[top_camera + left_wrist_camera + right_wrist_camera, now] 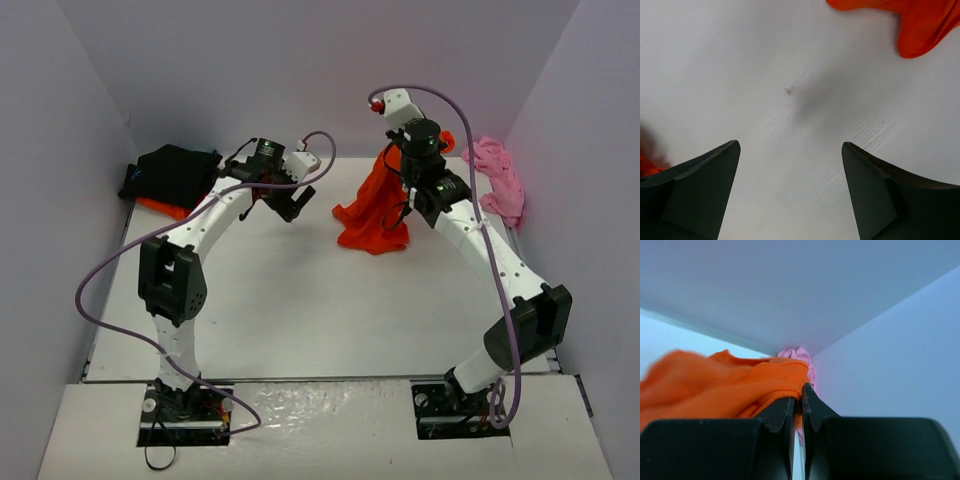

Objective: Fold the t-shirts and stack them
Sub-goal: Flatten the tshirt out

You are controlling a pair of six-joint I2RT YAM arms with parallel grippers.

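My right gripper is shut on an orange-red t-shirt and holds it up, so the cloth hangs down to the table at the back right. In the right wrist view the orange cloth is pinched between the fingertips. My left gripper is open and empty above bare table, left of the hanging shirt; a corner of it shows in the left wrist view. A black t-shirt lies at the back left on another orange-red one. A pink t-shirt lies bunched at the back right.
Purple walls enclose the white table on the left, back and right. Purple cables loop off both arms. The pink shirt also shows in the corner in the right wrist view.
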